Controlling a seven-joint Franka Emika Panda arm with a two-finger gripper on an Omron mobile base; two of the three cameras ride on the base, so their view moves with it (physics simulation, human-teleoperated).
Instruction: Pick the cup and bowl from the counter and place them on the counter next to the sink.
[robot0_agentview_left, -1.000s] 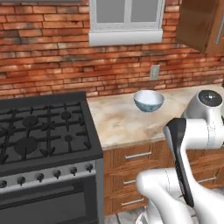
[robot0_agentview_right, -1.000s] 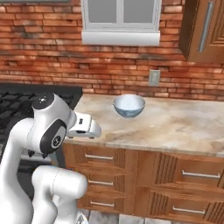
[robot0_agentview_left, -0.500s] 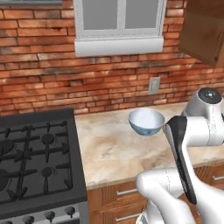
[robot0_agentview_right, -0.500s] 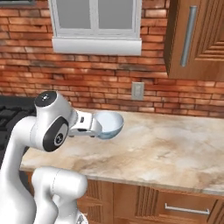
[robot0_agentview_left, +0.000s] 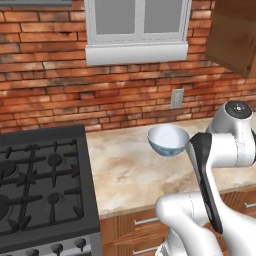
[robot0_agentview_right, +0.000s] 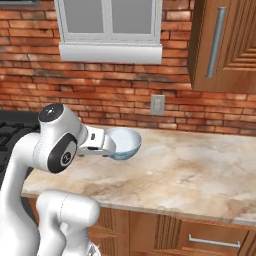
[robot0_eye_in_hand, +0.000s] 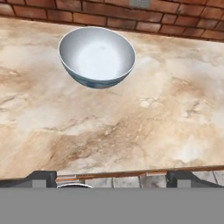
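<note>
A: From the left base view, where does the bowl (robot0_agentview_left: 168, 140) sit?

B: Upright on the marbled desk (robot0_agentview_left: 130, 170), toward the brick wall and below the wall socket (robot0_agentview_left: 176, 98); the stove (robot0_agentview_left: 42, 185) is well apart on its left; the arm's elbow rises just beside it, so I judge the robot has squared up for a reach.

A: And the right base view?

B: The forearm is left of the bowl (robot0_agentview_right: 124, 143); the hand is level with it, pointing at it; nothing is held.

A: The hand view?

B: The bowl (robot0_eye_in_hand: 96, 57) lies ahead near the top, rim up, on the bare desk (robot0_eye_in_hand: 131, 122); the pincer (robot0_eye_in_hand: 111, 178) hangs over the desk's near edge, finger tips (robot0_eye_in_hand: 41, 178) spread wide and empty, presumably so the rim can pass between them; no cup or sink is seen.
</note>
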